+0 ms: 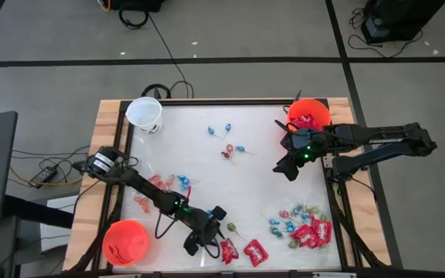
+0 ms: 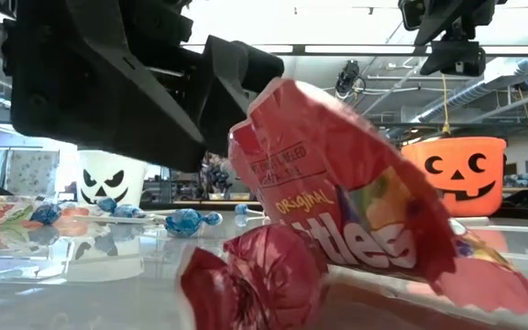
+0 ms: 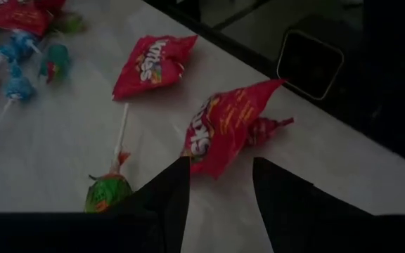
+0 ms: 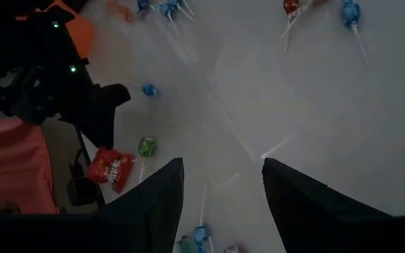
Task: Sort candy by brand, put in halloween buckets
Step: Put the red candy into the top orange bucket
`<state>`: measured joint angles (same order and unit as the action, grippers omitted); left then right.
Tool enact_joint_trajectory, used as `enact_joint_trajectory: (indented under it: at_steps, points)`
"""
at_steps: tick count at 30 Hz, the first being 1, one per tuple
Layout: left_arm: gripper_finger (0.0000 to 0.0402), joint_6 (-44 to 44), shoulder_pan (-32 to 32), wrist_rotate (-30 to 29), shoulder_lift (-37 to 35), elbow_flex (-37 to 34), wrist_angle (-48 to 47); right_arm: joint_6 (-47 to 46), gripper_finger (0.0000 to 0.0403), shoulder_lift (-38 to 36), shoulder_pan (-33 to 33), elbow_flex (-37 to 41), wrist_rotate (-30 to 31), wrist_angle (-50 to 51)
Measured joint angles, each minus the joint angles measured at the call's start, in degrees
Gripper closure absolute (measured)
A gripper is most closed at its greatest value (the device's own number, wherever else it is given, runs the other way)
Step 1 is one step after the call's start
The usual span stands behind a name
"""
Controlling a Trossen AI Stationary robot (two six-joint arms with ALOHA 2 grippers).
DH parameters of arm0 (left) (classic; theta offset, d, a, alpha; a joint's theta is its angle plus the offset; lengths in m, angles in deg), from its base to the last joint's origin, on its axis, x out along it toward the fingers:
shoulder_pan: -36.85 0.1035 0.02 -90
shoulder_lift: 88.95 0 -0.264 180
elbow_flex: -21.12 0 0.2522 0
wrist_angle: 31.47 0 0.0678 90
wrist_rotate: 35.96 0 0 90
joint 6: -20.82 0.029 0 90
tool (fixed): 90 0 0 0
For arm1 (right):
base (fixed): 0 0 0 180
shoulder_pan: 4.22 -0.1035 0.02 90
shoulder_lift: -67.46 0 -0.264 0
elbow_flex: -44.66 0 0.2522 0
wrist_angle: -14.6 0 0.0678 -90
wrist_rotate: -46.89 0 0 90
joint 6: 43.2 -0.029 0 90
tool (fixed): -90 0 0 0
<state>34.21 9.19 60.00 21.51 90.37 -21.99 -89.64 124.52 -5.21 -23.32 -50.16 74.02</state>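
The left gripper (image 1: 194,245) hangs at the desk's (image 1: 207,174) near edge, jaws spread and empty, just short of a red packet (image 3: 225,128). The high view also shows what the left wrist view shows — a green lollipop (image 3: 109,191) beside those jaws. The right gripper (image 1: 283,170), jaws spread, waits near the far right orange bucket (image 1: 308,113) — candy lies scattered, buckets at three corners.

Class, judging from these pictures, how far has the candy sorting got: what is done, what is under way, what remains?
Done: red candy shows in the orange bucket by the right gripper. Under way: the open left gripper hovers beside a red Skittles packet, holding nothing. Left: lollipops and packets scattered.
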Motion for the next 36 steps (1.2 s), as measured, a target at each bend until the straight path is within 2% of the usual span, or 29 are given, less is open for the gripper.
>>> enact_joint_trajectory:
  at_steps: [8,14,17,21,25,30,33,36]
  points:
    - [0.0239,1.4,0.0,1.1,2.9,0.3,3.7,-1.1,0.0198,0.0,0.0,0.0,0.0,0.3]
    - [0.0246,1.4,0.0,-0.3,6.3,4.6,4.5,-1.7,0.0198,0.0,0.0,0.0,-0.1,0.8]
    - [0.0285,1.3,0.0,0.0,7.2,6.6,4.3,-1.7,0.0198,0.0,0.0,0.0,-0.1,0.8]
    - [0.0377,0.8,0.3,2.1,7.3,7.7,1.3,-1.7,0.0198,0.0,0.0,0.0,-0.1,0.8]
    - [0.0394,-5.2,1.3,3.7,7.3,8.1,0.9,-2.2,0.0201,0.0,0.0,0.0,0.1,0.6]
    - [0.0398,-12.0,3.8,-1.2,3.5,8.0,0.7,-3.6,0.0204,0.0,-0.7,0.0,0.1,0.3]
    - [0.0398,-13.4,6.5,-4.9,-1.3,8.1,-1.2,-5.7,0.0203,0.0,-1.5,0.0,3.2,0.2]
    - [0.0399,-20.1,10.2,-6.9,-7.1,8.0,-6.5,-4.9,0.0192,-0.1,-2.0,0.0,3.2,-2.9]
